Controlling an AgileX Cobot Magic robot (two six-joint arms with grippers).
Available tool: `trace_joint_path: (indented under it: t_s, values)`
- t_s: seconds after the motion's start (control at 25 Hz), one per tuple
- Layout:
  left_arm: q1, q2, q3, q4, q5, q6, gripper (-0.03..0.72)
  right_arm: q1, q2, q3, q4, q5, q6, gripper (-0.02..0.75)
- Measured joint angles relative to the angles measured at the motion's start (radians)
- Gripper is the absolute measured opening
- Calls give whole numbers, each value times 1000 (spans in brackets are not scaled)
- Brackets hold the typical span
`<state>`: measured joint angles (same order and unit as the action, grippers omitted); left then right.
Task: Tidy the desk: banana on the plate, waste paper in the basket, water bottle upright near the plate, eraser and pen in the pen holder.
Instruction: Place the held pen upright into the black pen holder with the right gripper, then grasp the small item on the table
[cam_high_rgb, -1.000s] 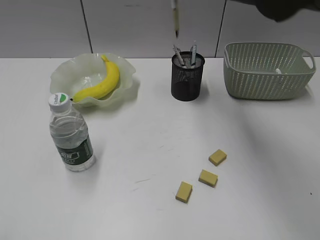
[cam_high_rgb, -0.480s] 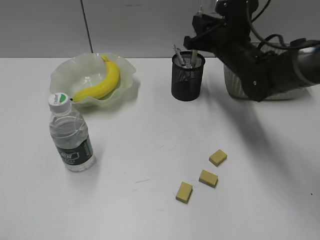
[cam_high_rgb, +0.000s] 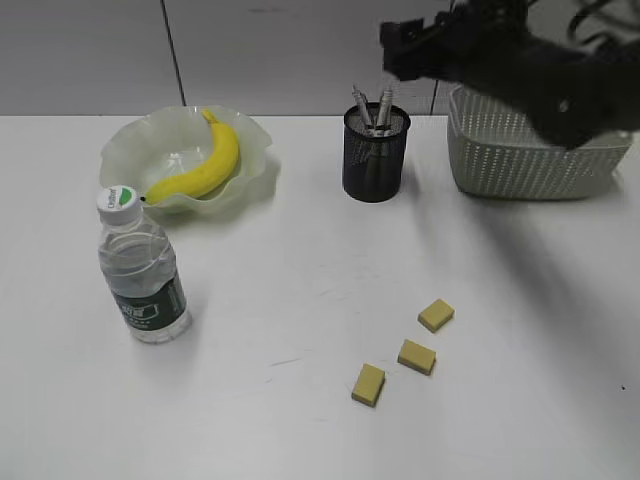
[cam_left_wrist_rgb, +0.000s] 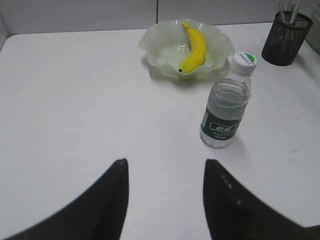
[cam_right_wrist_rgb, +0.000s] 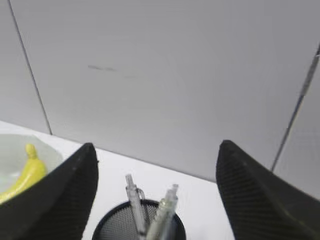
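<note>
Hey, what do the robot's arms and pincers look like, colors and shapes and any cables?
Both pincers are black. The left pincer has two broad, curved, tapering fingers. The right pincer has wide fingers with a fine dotted texture. In the exterior view the right arm is black and bulky, blurred, with dark cables looping above it.

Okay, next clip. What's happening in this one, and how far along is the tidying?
The right claw hangs open and empty above the black mesh pen holder, which has pens in it. The yellow banana lies in the ruffled pale green plate, and the clear water bottle stands upright nearby. Three yellow erasers lie on the white desk. The left claw is open, holding nothing.
</note>
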<state>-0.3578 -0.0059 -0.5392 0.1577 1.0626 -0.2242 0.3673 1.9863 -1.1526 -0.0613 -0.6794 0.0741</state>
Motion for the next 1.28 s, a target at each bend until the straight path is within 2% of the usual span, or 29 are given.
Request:
trace_joint_path:
  t_s: [0.2,0.28,0.44,0.56,0.72,0.96,1.08,1.16,1.28]
  values:
    - [0,0,0,0,0,0,361,0,-377,45,-62,636,-37,491]
    - [0,0,0,0,0,0,360,0,-523,91,-68,908,-42,475]
    - [0,0,0,0,0,0,355,0,-799,260,-79,1310,-42,465]
    - [0,21,0,0,-1,0,351,0,-1062,396,-79,1521,-27,465]
    - [0,109,0,-7,-9,44,349,0,-1411,541,-73,1688,-12,465]
    - [0,380,-60,-11,-146,123,349,0,-1849,634,-57,1724,-11,456]
    - [0,588,-136,-32,-239,140,347,0,-1971,642,-56,1724,-10,437]
    - [-5,732,-212,-84,-277,174,345,0,-1992,642,-53,1724,-9,427]
    - [-74,970,-350,-158,-331,248,337,0,-1993,643,-51,1722,-9,423]
